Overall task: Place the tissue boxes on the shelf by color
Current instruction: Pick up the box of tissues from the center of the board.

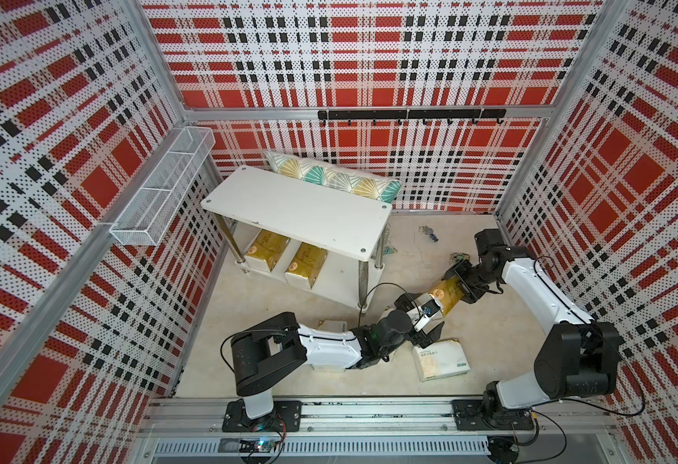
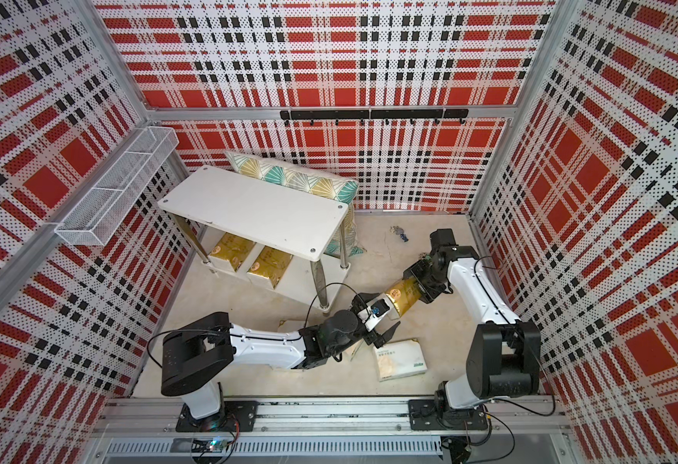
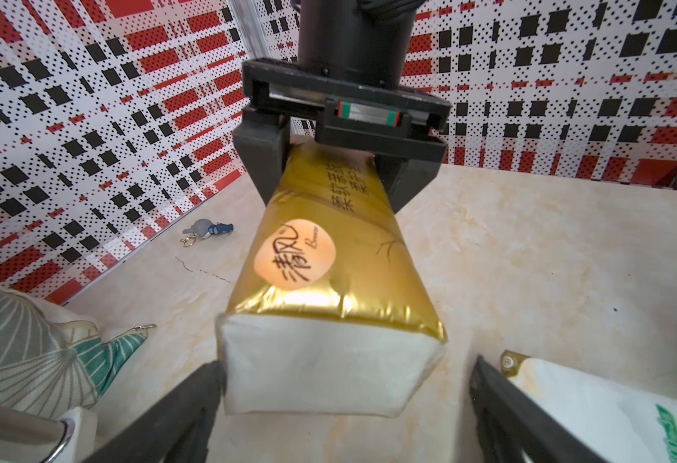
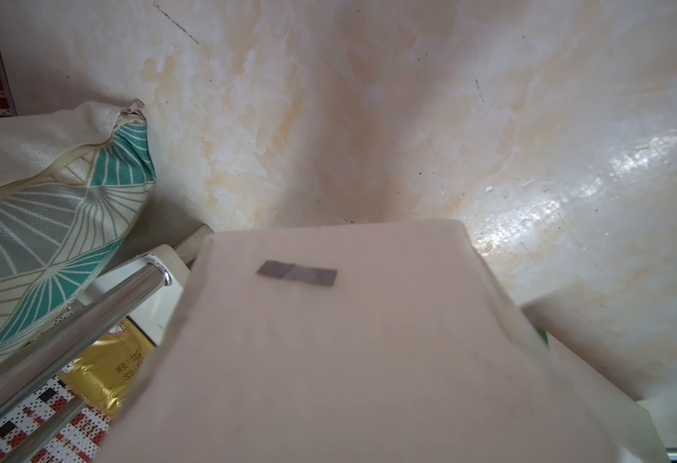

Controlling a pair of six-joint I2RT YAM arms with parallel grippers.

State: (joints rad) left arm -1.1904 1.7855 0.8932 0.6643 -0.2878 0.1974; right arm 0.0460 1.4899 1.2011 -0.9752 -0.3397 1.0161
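A gold tissue box (image 1: 446, 295) (image 2: 403, 295) hangs above the floor right of the shelf (image 1: 289, 209) (image 2: 249, 209), with my right gripper (image 1: 460, 287) (image 3: 341, 172) shut on its far end. My left gripper (image 1: 421, 317) (image 3: 347, 373) stands open, its fingers either side of the box's white near end (image 3: 329, 368) without pressing it. Two gold tissue boxes (image 1: 267, 247) (image 1: 305, 263) lie on the shelf's lower tier. A white tissue box (image 1: 442, 359) (image 3: 609, 413) lies on the floor. The held box (image 4: 349, 340) fills the right wrist view.
A teal-and-gold pillow (image 1: 329, 176) (image 4: 48, 208) leans behind the shelf. A wire basket (image 1: 160, 189) hangs on the left wall and a hook rail (image 1: 409, 114) on the back wall. A keychain (image 1: 429, 233) (image 3: 208, 230) lies on the floor. Another white pack (image 1: 333, 325) shows partly under the left arm.
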